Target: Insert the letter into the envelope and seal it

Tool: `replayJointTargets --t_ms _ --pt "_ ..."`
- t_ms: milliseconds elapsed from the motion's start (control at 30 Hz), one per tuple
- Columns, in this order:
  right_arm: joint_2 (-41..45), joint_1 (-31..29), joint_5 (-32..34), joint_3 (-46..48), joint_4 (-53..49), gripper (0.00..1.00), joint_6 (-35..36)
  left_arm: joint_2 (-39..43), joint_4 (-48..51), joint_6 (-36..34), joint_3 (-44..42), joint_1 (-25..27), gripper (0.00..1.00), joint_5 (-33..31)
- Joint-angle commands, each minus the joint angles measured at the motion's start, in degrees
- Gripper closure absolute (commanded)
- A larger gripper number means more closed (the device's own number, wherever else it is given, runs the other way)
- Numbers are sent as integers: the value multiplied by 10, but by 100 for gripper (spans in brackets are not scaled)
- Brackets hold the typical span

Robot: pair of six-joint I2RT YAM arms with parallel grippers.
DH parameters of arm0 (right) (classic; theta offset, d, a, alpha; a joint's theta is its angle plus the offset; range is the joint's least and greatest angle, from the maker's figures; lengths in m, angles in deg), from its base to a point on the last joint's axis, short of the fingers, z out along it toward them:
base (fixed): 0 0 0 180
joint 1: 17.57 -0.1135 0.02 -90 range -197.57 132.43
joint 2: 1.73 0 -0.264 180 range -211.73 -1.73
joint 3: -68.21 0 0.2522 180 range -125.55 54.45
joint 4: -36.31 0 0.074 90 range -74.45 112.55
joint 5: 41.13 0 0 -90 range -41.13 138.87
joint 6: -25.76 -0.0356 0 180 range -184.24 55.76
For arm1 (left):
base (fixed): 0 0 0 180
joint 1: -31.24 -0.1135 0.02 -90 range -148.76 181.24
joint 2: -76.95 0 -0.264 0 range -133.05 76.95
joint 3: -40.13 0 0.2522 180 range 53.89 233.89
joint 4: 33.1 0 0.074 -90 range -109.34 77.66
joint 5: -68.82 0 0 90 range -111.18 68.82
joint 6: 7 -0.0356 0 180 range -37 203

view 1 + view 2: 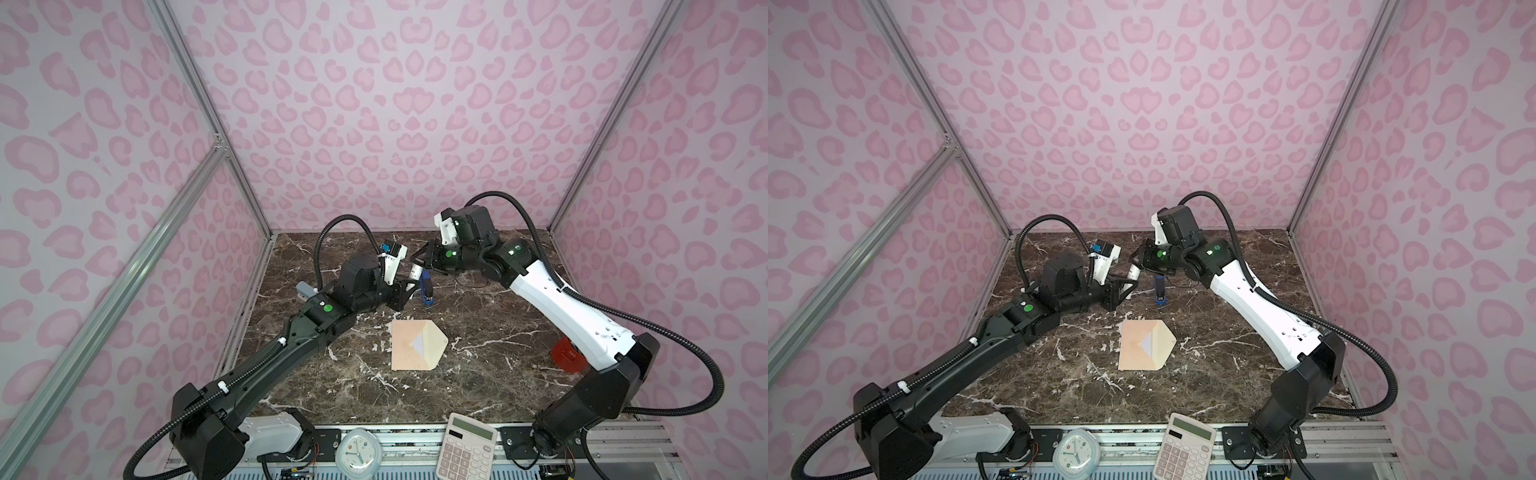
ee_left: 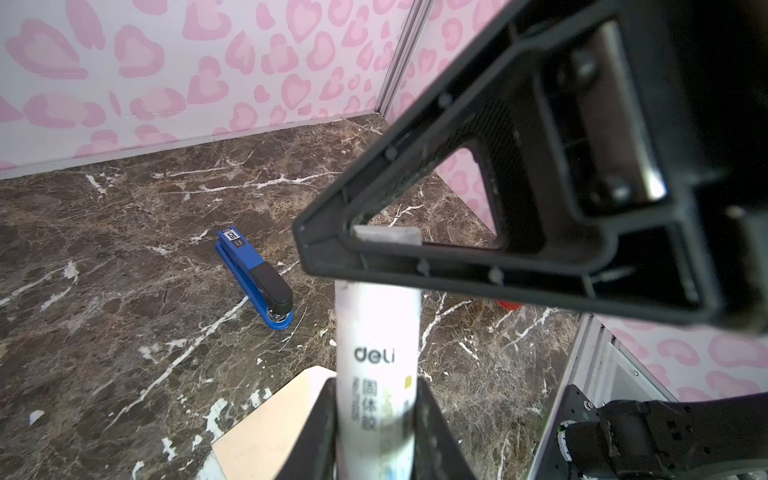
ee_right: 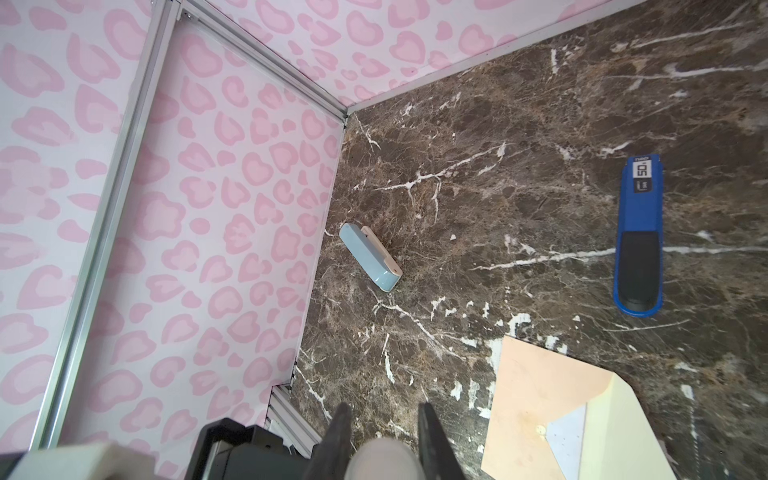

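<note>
Peach paper envelope (image 1: 415, 345) lies flap-open on dark marble surface (image 1: 490, 374), edges clear; left claw (image 2: 376, 415) and right claw (image 3: 384, 428) pinch white glue stick (image 2: 378, 332).

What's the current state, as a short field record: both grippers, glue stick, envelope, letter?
left gripper: shut on glue stick body
right gripper: shut on its cap end
envelope: flat on table, flap open, untouched
letter: not seen outside the envelope; cannot tell if inside
stapler: lying beyond envelope
</note>
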Motion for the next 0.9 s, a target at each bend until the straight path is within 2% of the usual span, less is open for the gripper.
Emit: replayJointTargets --t_ms 0,667,867 --pt "-3 7 20 -10 20 77 14 5 31 -3 -6 0 96 -2" --pt "-2 34 43 -39 -18 77 49 20 49 -4 -2 0 96 -18" --pt "21 81 88 37 -26 75 95 34 52 -11 9 0 96 -18"
